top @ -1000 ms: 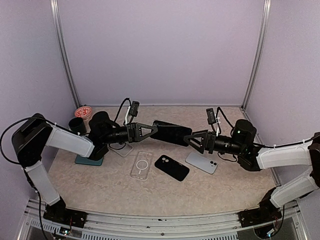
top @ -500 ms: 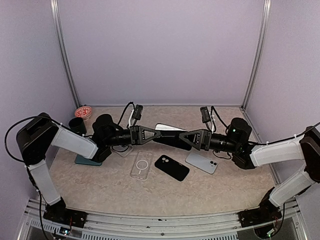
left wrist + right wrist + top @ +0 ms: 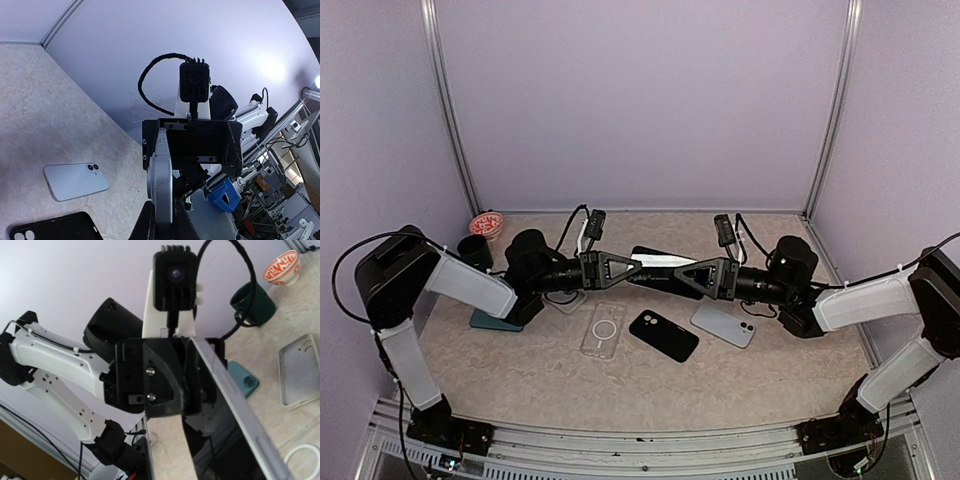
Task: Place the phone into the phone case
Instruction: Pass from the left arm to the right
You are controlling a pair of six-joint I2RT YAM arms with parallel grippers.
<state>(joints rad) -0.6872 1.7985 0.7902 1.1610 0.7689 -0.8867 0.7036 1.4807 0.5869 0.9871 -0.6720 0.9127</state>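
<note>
Beige tabletop (image 3: 760, 385): marbled, boxed in by lilac walls, worked from either side by robot arms.
Arms: two, their tips meeting in mid-air over the middle of the table.
Phone (image 3: 667, 278): one dark handset with a pale metal edge, held clear of the table between the two grippers, roughly level; the left wrist camera sees it edge-on.
Left gripper (image 3: 632, 268): clamped tight on the phone's left end.
Right gripper (image 3: 692, 275): at the phone's right end, a finger on either side of it (whether they press on it or stand just off cannot be told).
Clear case (image 3: 603, 330): one, with a ring on its back, lying flat on the table just in front of the held phone, which is not in it.
Pale case (image 3: 565, 298): one, whitish, flat on the table and partly hidden below the left arm's wrist.
Black slab (image 3: 664, 335): one, with two camera openings, just right of the clear case; case or handset, cannot tell.
Other phones on the table: two, a pale blue phone (image 3: 723, 324) near the right arm and a teal phone (image 3: 498, 320) partly under the left arm.
Crockery: one dark green cup (image 3: 475, 250) and one red-and-white bowl (image 3: 486, 224), close together at the back left corner.
</note>
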